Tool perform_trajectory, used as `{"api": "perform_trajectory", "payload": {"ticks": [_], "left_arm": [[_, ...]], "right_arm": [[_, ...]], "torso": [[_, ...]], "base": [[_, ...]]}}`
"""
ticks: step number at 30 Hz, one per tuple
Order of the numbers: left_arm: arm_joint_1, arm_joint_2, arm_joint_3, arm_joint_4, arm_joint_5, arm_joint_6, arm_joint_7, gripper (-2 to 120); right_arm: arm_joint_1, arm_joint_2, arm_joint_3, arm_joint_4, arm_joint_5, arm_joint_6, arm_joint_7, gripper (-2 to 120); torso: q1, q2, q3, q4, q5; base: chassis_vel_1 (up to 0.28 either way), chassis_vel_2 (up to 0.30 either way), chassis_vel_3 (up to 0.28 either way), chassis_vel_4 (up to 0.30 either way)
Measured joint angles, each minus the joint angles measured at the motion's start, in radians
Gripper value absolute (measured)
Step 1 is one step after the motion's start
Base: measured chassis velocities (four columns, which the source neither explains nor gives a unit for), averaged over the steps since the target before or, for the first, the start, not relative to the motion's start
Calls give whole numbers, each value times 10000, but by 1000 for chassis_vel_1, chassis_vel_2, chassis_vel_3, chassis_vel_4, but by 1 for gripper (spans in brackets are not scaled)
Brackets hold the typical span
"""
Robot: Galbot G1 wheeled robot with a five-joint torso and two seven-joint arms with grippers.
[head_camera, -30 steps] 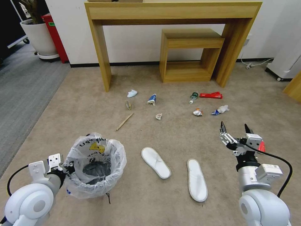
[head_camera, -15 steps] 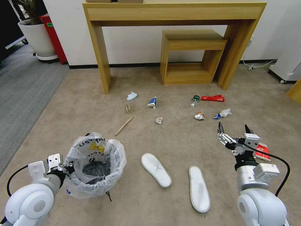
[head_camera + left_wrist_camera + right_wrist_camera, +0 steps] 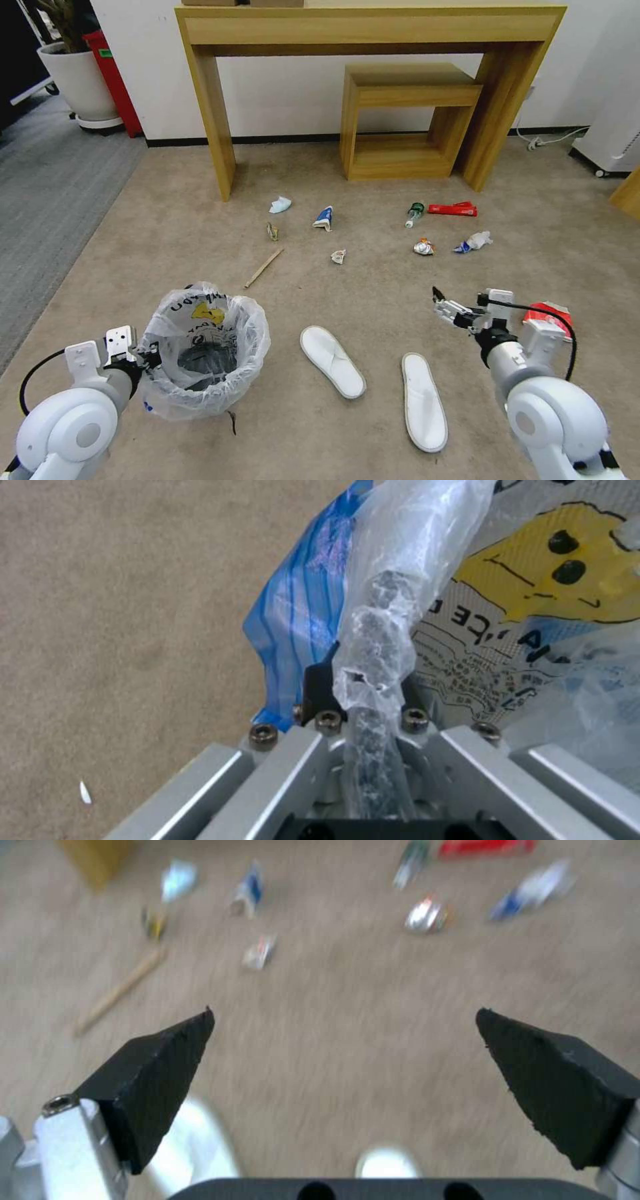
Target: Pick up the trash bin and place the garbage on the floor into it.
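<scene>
The trash bin, dark with a crinkly white bag, stands on the beige floor at my front left. My left gripper is shut on its bagged rim. Open and empty, my right gripper hovers above the carpet, just beyond the right of two white slippers; its black fingers stand wide apart. Farther off lie a wooden stick, crumpled paper, blue-white wrapper, green bottle, red packet, can and a crushed red-white cup.
A wooden desk with a low wooden shelf under it stands against the back wall. Grey ribbed carpet, a plant pot and a red box lie far left. A white appliance and a cable sit far right.
My right arm has swung left and lower, turning its open gripper toward the slippers and uncovering the red-white cup. The left gripper and bin have not moved.
</scene>
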Motion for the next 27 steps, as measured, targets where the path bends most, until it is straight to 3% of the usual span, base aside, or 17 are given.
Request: {"api": "perform_trajectory", "payload": {"ticks": [3, 9, 20, 27], "left_arm": [[28, -128, -8, 23, 107, -42, 17, 0], [-39, -220, 49, 204, 193, -62, 53, 0], [53, -407, -52, 431, 356, -176, 141, 0], [67, -550, -86, 441, 407, -243, 149, 0]], "right_arm": [[930, -795, -756, -865, 1499, -746, 798, 100], [2301, -1259, -2234, -2422, 2152, -950, 1090, 100], [4685, -813, -5822, -5076, 1782, -386, 166, 100], [5610, -534, -7356, -6440, 1284, 157, -484, 100]], "torso": [[0, 0, 0, 1, 3], [0, -1, 0, -1, 0], [0, -1, 0, 1, 1], [0, -1, 0, 0, -2]], "base": [[0, 0, 0, 0], [0, 0, 0, 0], [0, 0, 0, 0], [0, 0, 0, 0]]}}
